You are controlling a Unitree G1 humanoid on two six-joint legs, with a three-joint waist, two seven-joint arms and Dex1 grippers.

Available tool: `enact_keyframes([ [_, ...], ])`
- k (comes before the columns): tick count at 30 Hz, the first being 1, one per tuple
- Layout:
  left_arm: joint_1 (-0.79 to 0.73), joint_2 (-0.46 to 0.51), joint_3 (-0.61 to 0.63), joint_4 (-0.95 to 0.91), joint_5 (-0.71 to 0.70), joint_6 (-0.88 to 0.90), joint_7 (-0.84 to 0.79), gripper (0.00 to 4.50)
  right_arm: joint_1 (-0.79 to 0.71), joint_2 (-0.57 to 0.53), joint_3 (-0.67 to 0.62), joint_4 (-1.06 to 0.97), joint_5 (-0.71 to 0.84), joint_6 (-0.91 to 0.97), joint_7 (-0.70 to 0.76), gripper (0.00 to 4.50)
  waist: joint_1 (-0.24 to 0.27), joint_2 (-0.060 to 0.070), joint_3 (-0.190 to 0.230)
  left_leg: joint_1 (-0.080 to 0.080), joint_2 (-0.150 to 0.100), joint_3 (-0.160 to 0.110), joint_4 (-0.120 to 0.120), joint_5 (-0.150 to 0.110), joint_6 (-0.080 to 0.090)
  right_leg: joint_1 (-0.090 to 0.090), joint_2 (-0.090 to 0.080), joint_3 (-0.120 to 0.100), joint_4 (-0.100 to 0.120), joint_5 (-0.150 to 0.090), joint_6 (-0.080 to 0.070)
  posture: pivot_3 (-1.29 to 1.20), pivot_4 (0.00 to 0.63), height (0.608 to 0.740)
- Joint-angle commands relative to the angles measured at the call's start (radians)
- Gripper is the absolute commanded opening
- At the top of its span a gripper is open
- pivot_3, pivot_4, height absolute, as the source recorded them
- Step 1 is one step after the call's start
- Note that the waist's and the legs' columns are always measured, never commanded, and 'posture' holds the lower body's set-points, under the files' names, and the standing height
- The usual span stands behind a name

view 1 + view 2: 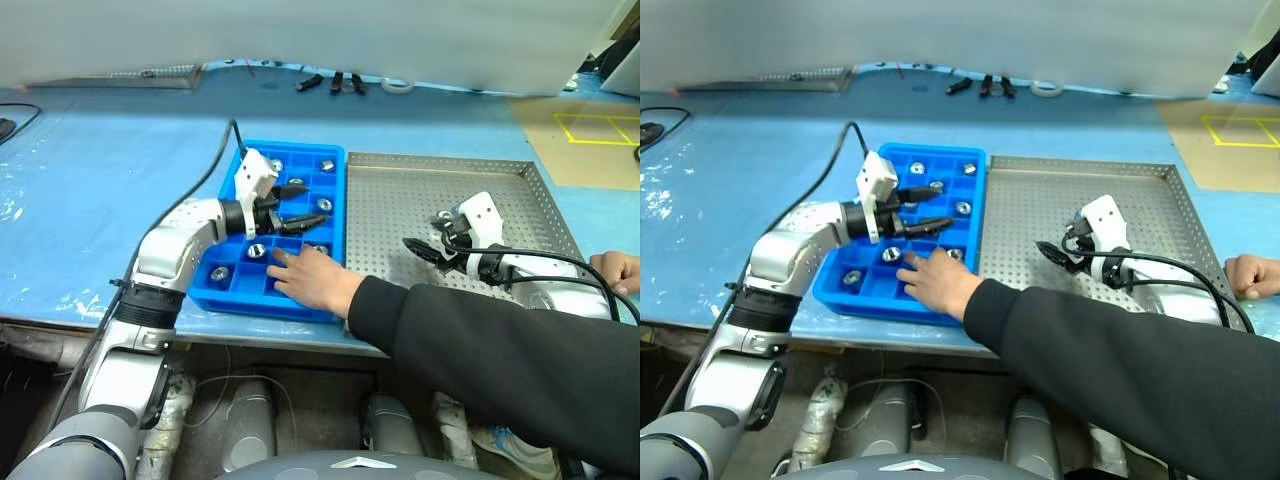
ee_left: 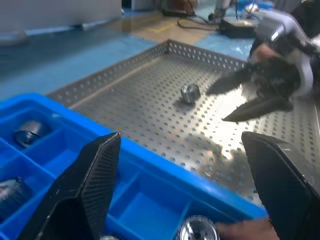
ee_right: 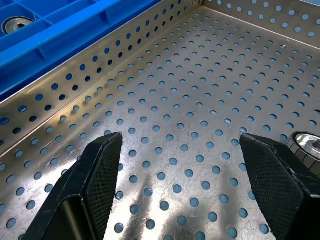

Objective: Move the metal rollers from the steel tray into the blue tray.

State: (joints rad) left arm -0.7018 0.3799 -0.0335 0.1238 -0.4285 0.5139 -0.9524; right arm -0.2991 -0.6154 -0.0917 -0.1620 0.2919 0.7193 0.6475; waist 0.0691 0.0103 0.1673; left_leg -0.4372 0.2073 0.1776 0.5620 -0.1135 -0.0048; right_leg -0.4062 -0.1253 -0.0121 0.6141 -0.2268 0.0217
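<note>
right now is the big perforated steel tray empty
No. One small shiny metal roller lies on the perforated steel tray, beside the right claw.

Right gripper (image 3: 180, 145) jaws apart over steel tray (image 3: 190, 100); metal roller (image 3: 306, 145) beside one; blue tray (image 3: 60, 30) alongside.

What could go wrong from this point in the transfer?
1. A person's hand rests in the blue tray right below the open left gripper; any descent could strike or pinch it.
2. The hand could nudge the tray and shift the rollers already sorted.
3. One roller lies on the steel tray beside the open right gripper; a careless approach might knock it rolling instead of catching it.
</note>
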Motion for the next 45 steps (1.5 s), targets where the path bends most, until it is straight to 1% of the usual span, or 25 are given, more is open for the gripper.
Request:
enact_keyframes([
  [1, -0.034, -0.019, 0.055, -0.020, -0.061, 0.036, 0.032, 4.05, -0.016, -0.003, -0.004, -0.014, 0.009, -0.019, 0.004, 3.92, 0.000, 0.000, 0.000, 0.000, 0.000, 0.000, 0.000, 0.000, 0.000, 0.000, 0.000, 0.000, 0.000, 0.000, 0.000, -0.11, 0.150, 0.740],
  [25, -0.026, -0.012, 0.026, -0.029, -0.044, 0.029, 0.019, 4.05, -0.016, -0.005, -0.005, -0.014, 0.012, -0.021, 0.009, 3.92, 0.000, 0.003, 0.001, -0.003, 0.000, 0.002, -0.002, 0.000, 0.000, -0.005, 0.001, 0.002, 0.000, 0.000, 0.000, -0.11, 0.150, 0.740],
  [41, -0.021, -0.012, 0.017, -0.034, -0.041, 0.028, 0.014, 4.05, -0.021, -0.013, -0.009, -0.009, 0.010, -0.023, 0.015, 3.92, 0.002, 0.003, 0.001, -0.003, 0.000, 0.002, -0.002, 0.000, 0.000, -0.005, 0.000, 0.002, -0.001, 0.000, 0.000, -0.11, 0.150, 0.740],
  [45, -0.021, -0.009, 0.015, -0.032, -0.039, 0.025, 0.013, 4.05, -0.039, 0.004, -0.044, 0.020, 0.006, -0.041, -0.027, 3.92, 0.001, 0.002, 0.001, -0.002, 0.000, 0.002, -0.002, 0.000, 0.000, -0.005, 0.001, 0.002, -0.001, 0.000, 0.000, -0.11, 0.150, 0.740],
])
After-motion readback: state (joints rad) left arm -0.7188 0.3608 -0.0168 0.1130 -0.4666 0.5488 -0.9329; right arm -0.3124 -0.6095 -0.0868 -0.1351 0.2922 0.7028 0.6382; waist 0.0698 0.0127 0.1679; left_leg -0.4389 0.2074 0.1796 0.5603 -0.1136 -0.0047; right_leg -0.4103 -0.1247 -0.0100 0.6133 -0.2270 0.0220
